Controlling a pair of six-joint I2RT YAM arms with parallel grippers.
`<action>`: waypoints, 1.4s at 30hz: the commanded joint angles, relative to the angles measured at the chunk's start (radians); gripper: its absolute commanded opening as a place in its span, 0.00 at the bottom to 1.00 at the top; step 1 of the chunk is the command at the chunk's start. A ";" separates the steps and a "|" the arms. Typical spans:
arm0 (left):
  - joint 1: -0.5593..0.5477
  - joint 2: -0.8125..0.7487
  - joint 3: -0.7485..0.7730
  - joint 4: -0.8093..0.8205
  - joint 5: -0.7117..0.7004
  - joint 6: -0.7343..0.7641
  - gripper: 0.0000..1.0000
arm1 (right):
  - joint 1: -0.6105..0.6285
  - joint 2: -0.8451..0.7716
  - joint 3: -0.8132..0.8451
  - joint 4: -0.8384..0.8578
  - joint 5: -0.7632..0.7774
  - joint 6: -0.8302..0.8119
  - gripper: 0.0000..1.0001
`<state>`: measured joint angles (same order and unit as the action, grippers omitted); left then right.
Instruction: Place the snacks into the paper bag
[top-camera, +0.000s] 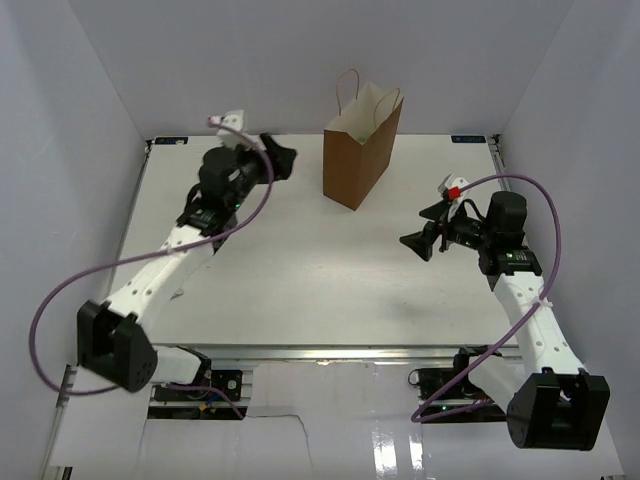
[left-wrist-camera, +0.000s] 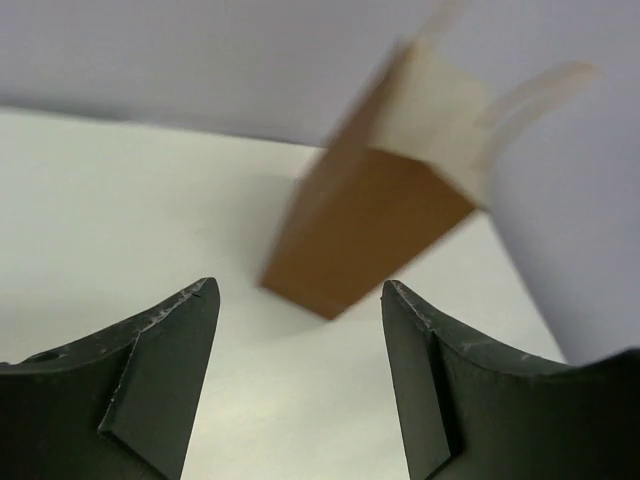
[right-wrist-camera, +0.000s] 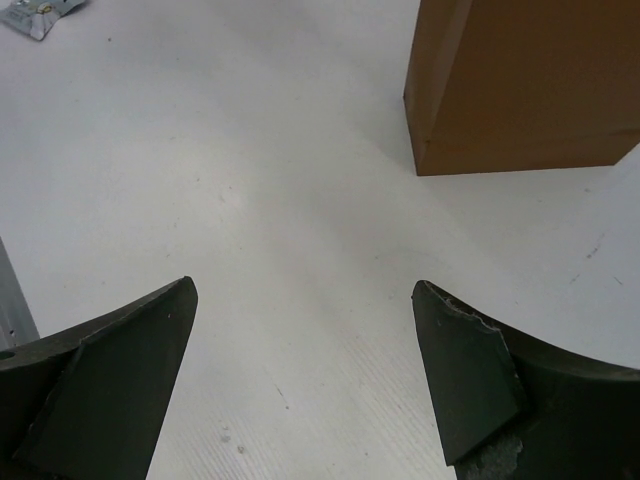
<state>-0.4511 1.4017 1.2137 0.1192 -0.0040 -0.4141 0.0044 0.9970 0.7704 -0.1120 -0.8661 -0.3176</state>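
With left gripper (left-wrist-camera: 300, 295) and right gripper (right-wrist-camera: 305, 295) both spread and empty, the light, tippable paper bag (top-camera: 357, 150) stands upright near the tabletop's (top-camera: 300, 290) far edge, while the one visible snack (right-wrist-camera: 40, 16), flat, crinkly and probably slippery, lies well apart, best pinched by an edge.

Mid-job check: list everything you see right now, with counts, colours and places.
paper bag: one, brown, upright at the table's far middle
snack packet: one visible, silvery, flat on the table, at the top left edge of the right wrist view
table: one, white
cables: two, purple, one along each arm
left gripper: black fingers open, empty, facing the bag
right gripper: black fingers open, empty, over bare table
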 joint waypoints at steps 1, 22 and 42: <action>0.191 -0.160 -0.216 -0.186 -0.154 -0.099 0.76 | 0.060 0.005 0.030 -0.017 0.001 -0.020 0.94; 0.620 0.028 -0.336 -0.805 -0.578 -0.632 0.98 | 0.301 0.098 0.020 0.092 0.622 0.137 0.98; 0.790 0.292 -0.316 -0.633 -0.239 -0.463 0.46 | 0.298 0.129 0.007 0.097 0.595 0.114 0.98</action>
<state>0.3332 1.6356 0.9230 -0.5488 -0.3828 -0.9009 0.3023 1.1324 0.7708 -0.0555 -0.2638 -0.1921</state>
